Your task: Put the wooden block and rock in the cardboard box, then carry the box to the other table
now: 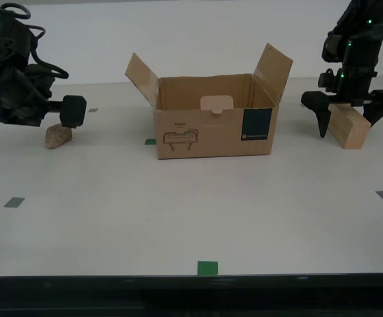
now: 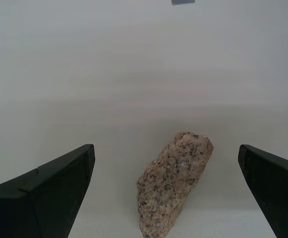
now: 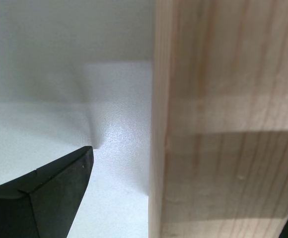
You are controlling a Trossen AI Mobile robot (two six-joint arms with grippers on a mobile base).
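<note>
Item one, the wooden block (image 1: 347,128): pale brick lying on the table at the exterior view's right, well apart from the cardboard box (image 1: 212,125). My first gripper (image 1: 351,113) straddles it with jaws spread wide, one finger (image 3: 44,196) down at the table beside a long face; the other finger barely shows in the wrist view. To grip well, I judge I should centre the block between the jaws and close squarely on the smooth long faces before lifting. Item two, the rock (image 2: 174,181): speckled, lumpy, resting on the table at the exterior view's left, between the wide-open jaws of my second gripper (image 2: 166,191), untouched. Its uneven faces suggest closing across the narrow waist. Item three, the box: flaps up, standing mid-table. It bears a dark teal panel with small pale print, too small to read, and a black line drawing with illegible lettering above.
</note>
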